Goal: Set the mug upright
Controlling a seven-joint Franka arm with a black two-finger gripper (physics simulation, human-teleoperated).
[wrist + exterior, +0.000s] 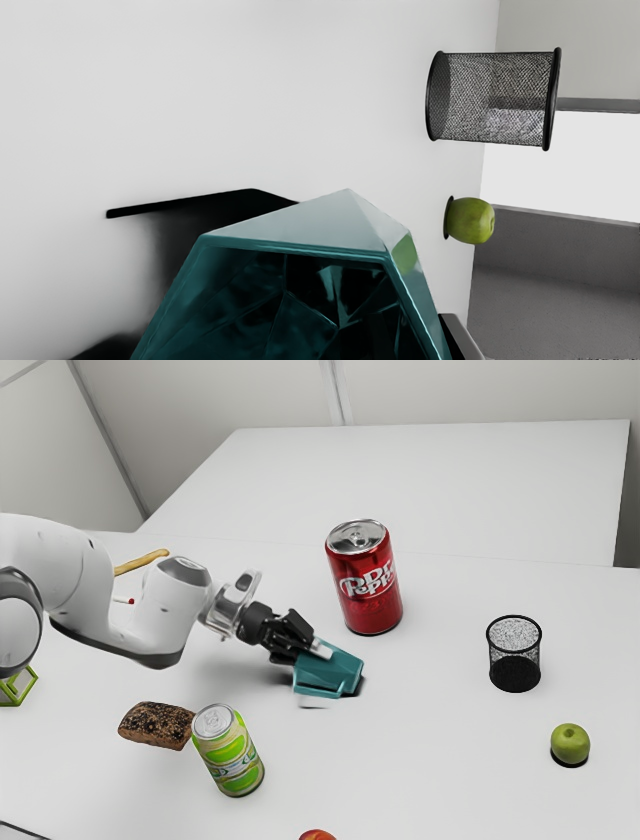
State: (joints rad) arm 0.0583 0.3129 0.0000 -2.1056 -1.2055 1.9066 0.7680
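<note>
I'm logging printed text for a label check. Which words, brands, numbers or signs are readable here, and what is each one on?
"DR": on the red can
"PEPP": below it on that can, the rest of the word not clearly readable
Unreadable: the lettering on the green can's pale band, too small to make out

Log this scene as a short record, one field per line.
mug: teal, tipped, not upright
end effector: at the mug; the end effector reaches in from the exterior view's left
red can: the red can stands upright near the mug
green can: the green can stands upright beside the bread
bin: black mesh bin, upright
apple: green apple, near the bin
task status: mug not yet upright
</note>
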